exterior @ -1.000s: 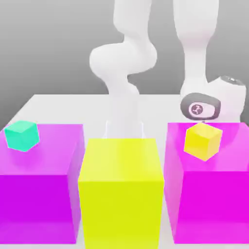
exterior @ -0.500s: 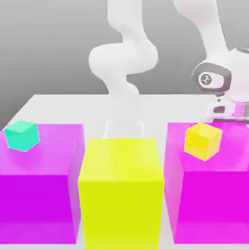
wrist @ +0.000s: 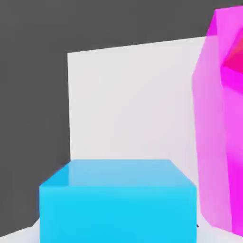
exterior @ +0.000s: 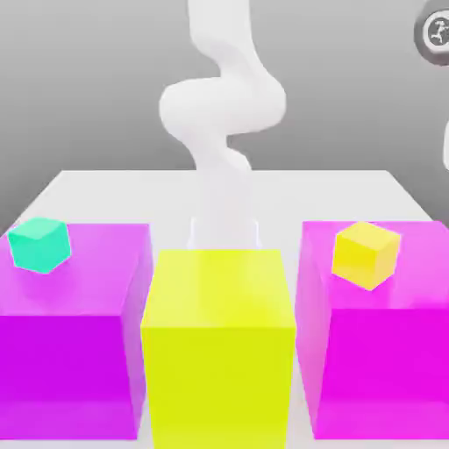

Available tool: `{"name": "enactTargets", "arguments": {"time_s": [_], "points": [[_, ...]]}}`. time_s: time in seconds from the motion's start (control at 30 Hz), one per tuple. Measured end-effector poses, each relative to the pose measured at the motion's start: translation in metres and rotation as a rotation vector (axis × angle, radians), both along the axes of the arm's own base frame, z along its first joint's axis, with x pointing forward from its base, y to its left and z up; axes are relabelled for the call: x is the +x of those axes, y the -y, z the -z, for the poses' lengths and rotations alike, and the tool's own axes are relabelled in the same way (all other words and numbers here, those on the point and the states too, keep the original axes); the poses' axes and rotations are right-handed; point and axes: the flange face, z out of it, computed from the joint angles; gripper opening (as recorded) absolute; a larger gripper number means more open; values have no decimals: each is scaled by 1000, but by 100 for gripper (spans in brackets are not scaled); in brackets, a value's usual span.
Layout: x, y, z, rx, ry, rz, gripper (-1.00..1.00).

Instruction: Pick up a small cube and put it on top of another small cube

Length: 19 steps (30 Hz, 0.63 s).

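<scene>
The small yellow cube [exterior: 366, 254] rests on top of the translucent magenta block [exterior: 386, 368] on the exterior view's right. On the exterior view's left, the small teal cube [exterior: 39, 245] sits on another magenta block [exterior: 70, 351]. My arm's wrist [exterior: 434, 33] is high up at the exterior view's upper right edge, well above the yellow cube and apart from it. My gripper holds a light blue block, and both cubes lie free.
A large yellow block [exterior: 217, 342] stands at the front between the two magenta blocks, with the arm's white column [exterior: 224, 114] behind it on the white table [exterior: 307, 197]. The hand view has a light blue block [wrist: 118, 204] beside a magenta block [wrist: 223, 133].
The hand has risen from just behind the yellow cube, up and toward the exterior view's right edge. Neither small cube has moved.
</scene>
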Motion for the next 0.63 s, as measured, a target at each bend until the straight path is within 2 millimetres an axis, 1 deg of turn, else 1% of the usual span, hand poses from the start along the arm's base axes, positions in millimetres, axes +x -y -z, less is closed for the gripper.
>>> {"name": "enactTargets", "arguments": {"time_s": [0.17, 0.33, 0.37, 0.4, 0.5, 0.53, 0.63], "points": [[31, 67, -31, -56, -29, 119, -100], [47, 136, -60, -111, -69, 242, -100], [47, 150, -56, -127, -83, 283, -100], [48, 157, -45, -135, -90, 303, -100], [49, 163, -3, -141, -97, 321, -100], [48, 164, 7, -142, -97, 322, 100], [48, 164, 7, -142, -97, 322, 100]]}}
